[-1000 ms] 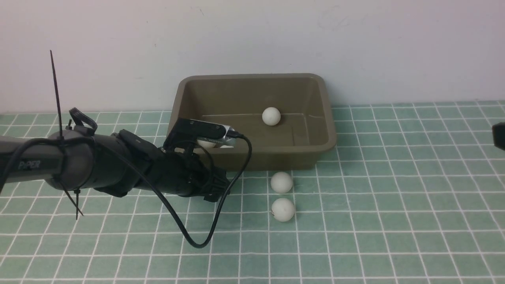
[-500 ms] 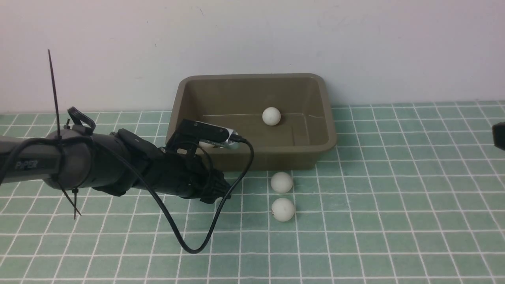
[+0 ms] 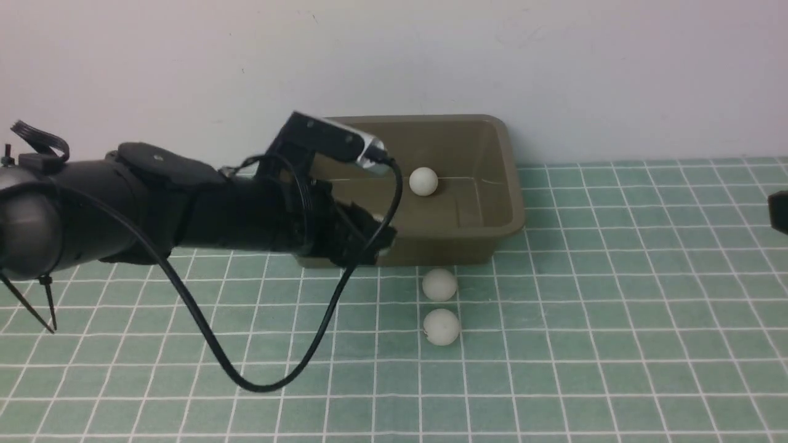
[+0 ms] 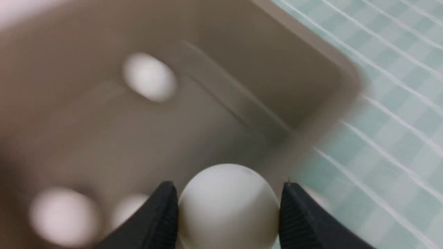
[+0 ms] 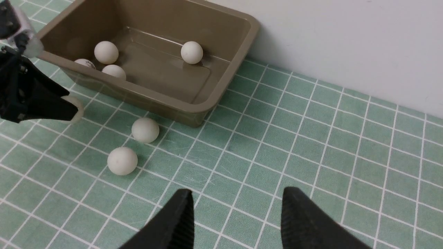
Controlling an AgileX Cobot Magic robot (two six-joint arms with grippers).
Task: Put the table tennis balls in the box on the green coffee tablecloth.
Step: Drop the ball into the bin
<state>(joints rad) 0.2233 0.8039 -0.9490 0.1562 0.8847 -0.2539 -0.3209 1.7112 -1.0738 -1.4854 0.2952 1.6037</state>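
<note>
The left gripper [image 4: 228, 188] is closed on one table tennis ball [image 4: 226, 207], with the fingers on opposite sides of its widest part. We see this ball held above the near-left part of the box [image 3: 443, 243], about at the near rim; we cannot tell whether it is fully clear of the rim. Four balls [image 5: 106, 52] lie in the box. Two loose balls [image 3: 439, 284] rest on the green coffee tablecloth [image 3: 615, 307], just near of the box. We judge each ball to be very light, stiff, thin-shelled and smooth, so it will roll and bounce. We advise a grip across the middle with moderate force, and a low release. The right gripper [image 5: 237, 193] hangs far right, jaws apart and empty.
</note>
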